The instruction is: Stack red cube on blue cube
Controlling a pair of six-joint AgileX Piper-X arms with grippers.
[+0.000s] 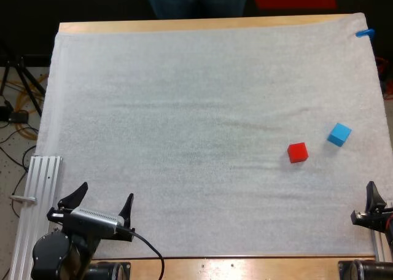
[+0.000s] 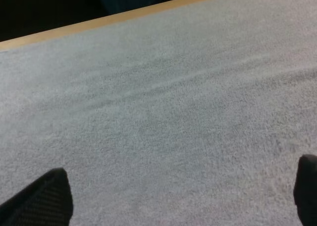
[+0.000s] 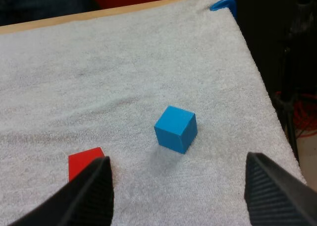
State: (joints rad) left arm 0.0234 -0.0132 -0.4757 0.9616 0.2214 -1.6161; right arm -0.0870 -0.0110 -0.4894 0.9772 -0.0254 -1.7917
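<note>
Fingers apart, my left gripper (image 1: 104, 194) and right gripper (image 3: 178, 191) both empty.
Red cube (image 3: 85, 162) lies just beyond one right finger, blue cube (image 3: 176, 129) ahead between both; a crooked reach could knock blue away.

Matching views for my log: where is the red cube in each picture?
High view: red cube on the mat's right half, just left of the blue cube.
Left wrist view: bare mat up to the table's far wooden edge.
Right wrist view: red cube beside the blue cube, nearer the arm.
Shared landmark: the far wooden edge.
</note>
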